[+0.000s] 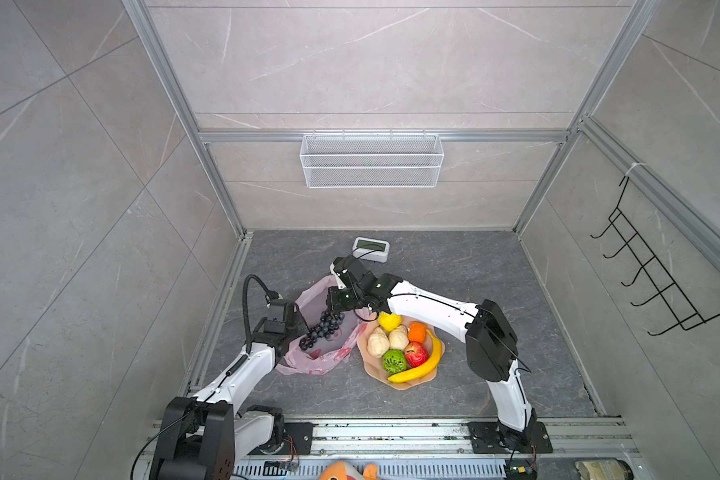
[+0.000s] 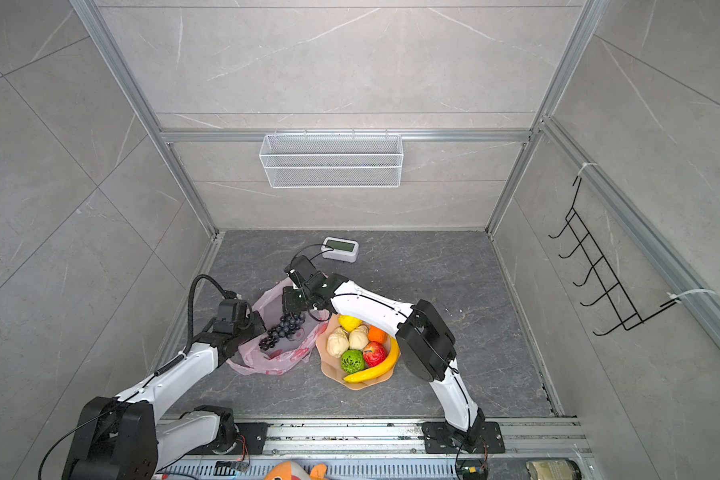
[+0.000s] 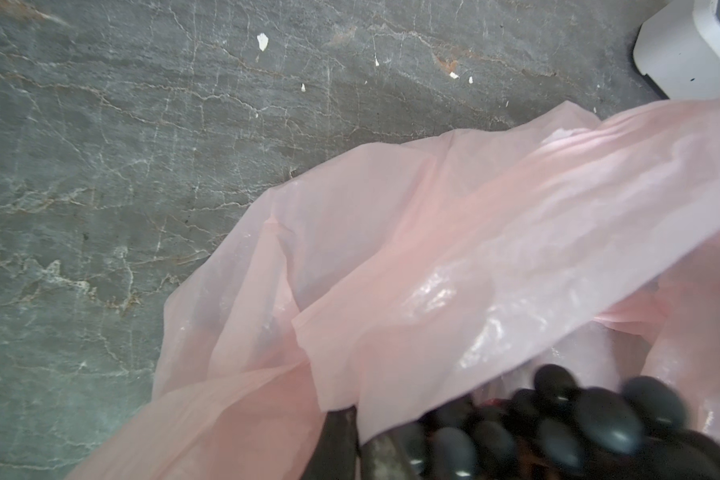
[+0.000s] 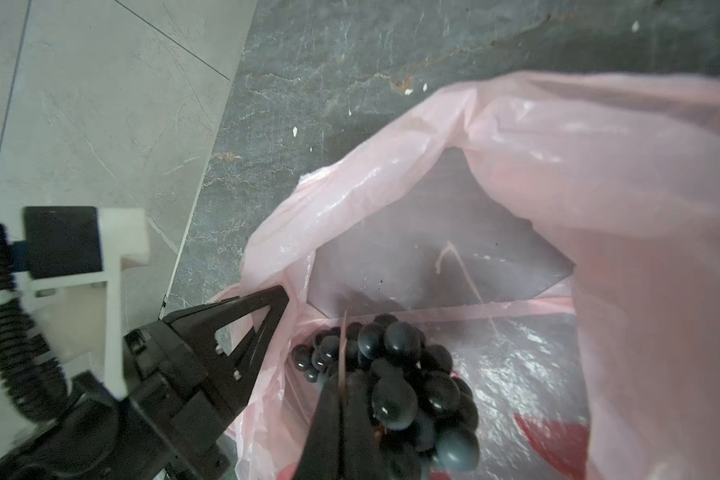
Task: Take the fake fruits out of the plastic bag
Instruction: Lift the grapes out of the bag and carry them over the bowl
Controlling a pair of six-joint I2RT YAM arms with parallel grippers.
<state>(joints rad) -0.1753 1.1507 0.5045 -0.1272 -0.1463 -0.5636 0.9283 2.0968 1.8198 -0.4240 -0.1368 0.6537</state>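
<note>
The pink plastic bag (image 1: 329, 359) (image 2: 275, 361) lies open on the dark floor, left of the bowl. My left gripper (image 3: 356, 411) is shut on the bag's rim (image 3: 433, 249) and also shows in the right wrist view (image 4: 281, 297). My right gripper (image 4: 341, 382) (image 1: 334, 309) is shut on the thin stem of the dark purple grape bunch (image 4: 400, 374) (image 1: 323, 328) (image 2: 283, 330) (image 3: 599, 424). The bunch is still inside the bag. The other fake fruits lie in the bowl: lemon (image 1: 389, 321), orange (image 1: 417, 331), two beige lumps (image 1: 378, 343), apple (image 1: 415, 353), green fruit (image 1: 394, 360), banana (image 1: 425, 365).
The peach scalloped bowl (image 1: 368, 368) stands just right of the bag, under my right forearm. A small white device (image 1: 371, 248) sits behind the bag. A wire basket (image 1: 371, 160) hangs on the back wall and a black hook rack (image 1: 657, 270) on the right wall. An orange plush toy (image 1: 346, 471) lies at the front rail.
</note>
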